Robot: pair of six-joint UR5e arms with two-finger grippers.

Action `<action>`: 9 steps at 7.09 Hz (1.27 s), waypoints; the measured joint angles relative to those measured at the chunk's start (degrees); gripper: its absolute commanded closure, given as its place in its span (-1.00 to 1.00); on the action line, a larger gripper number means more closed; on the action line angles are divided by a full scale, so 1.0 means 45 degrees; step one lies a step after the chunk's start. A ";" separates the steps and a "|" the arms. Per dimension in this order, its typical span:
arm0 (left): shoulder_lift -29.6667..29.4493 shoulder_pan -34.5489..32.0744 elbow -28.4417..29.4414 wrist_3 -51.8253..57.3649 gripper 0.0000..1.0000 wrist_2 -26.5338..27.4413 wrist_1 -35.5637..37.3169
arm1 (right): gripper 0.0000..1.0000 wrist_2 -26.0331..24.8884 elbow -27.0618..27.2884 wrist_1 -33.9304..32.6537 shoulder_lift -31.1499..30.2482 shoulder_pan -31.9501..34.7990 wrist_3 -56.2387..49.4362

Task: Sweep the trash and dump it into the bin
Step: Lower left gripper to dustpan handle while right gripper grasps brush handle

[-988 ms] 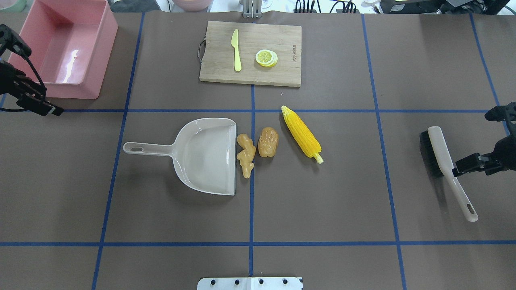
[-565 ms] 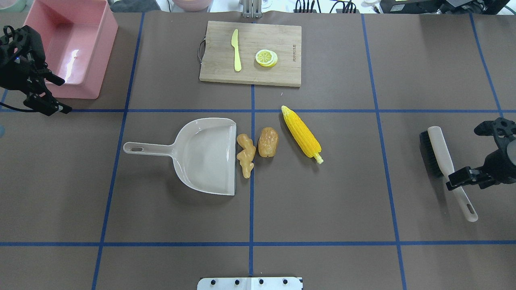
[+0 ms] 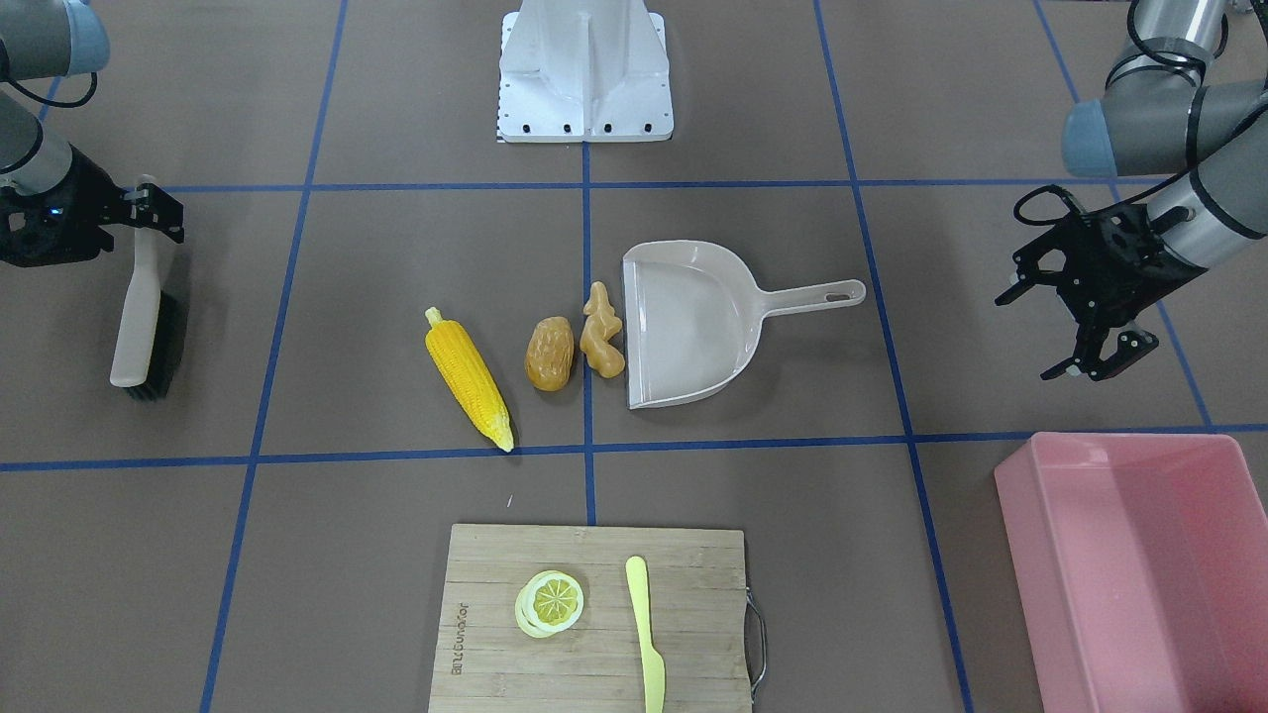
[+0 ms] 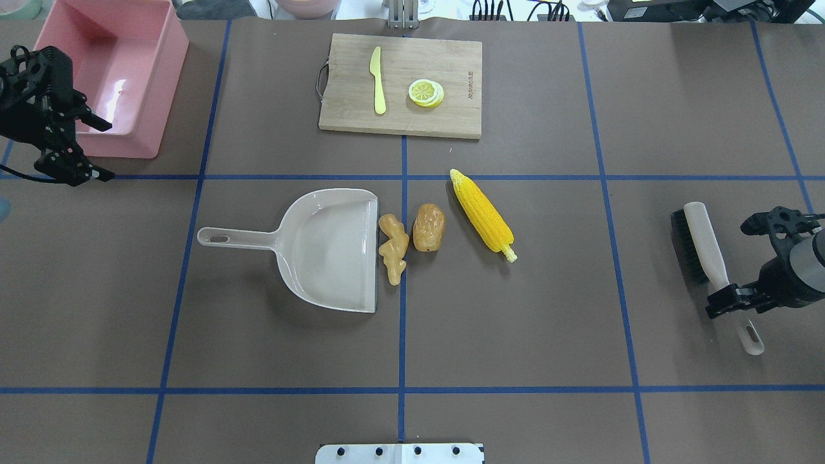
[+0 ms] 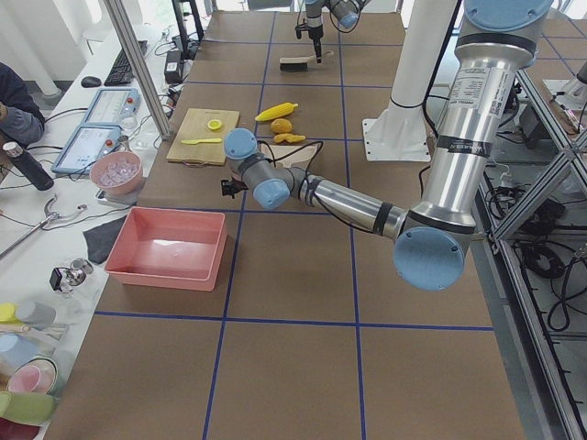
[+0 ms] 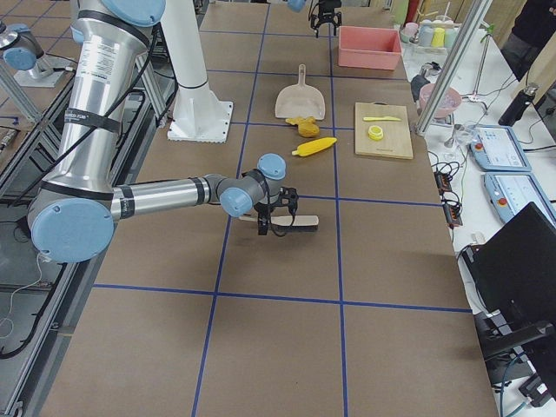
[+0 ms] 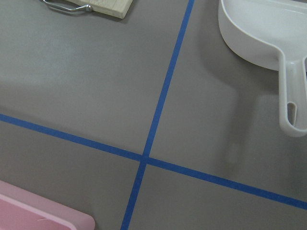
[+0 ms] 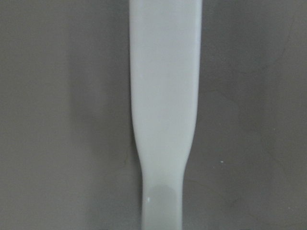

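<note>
The trash lies mid-table: a yellow corn cob (image 4: 482, 214), a tan ginger root (image 4: 392, 248) touching the lip of a beige dustpan (image 4: 329, 248), and a potato-like lump (image 4: 428, 227) between them. At the far left corner stands the pink bin (image 4: 116, 145), with nothing in it. My left gripper (image 4: 103, 149) hovers open beside the bin's near wall, well away from the dustpan handle (image 7: 292, 105). My right gripper (image 4: 725, 301) is low over the handle of a black-bristled brush (image 4: 702, 251), fingers either side of it; the handle (image 8: 163, 96) fills the right wrist view.
A wooden cutting board (image 4: 401, 85) with a yellow knife (image 4: 377, 80) and lemon slices (image 4: 426, 93) sits at the far middle. Blue tape lines grid the brown table. The robot's white base plate (image 4: 399, 453) is at the near edge.
My right gripper slid along the brush toward the handle's thin end and now straddles it. My left wrist turned and shifted slightly right beside the bin. The trash and dustpan stayed put.
</note>
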 measured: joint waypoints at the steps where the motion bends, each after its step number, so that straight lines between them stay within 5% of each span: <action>1: 0.0034 0.0021 0.0020 0.0007 -0.99 0.0031 0.0027 | 1.00 -0.0006 0.0004 0.0004 0.0000 -0.0066 0.0160; 4: 0.0514 0.0462 -0.0850 0.0010 -0.99 0.1558 0.0286 | 1.00 0.0074 0.0298 0.0023 -0.0089 -0.0129 0.0469; 7: 0.1609 0.2654 -0.2934 0.0006 -0.99 0.3363 0.1079 | 1.00 0.0185 0.1263 -0.0380 -0.0153 0.0082 0.0464; 9: 0.1574 0.3687 -0.3197 -0.0007 -0.99 0.3659 0.1161 | 1.00 0.0195 0.2026 -0.2482 0.1092 0.0254 0.0325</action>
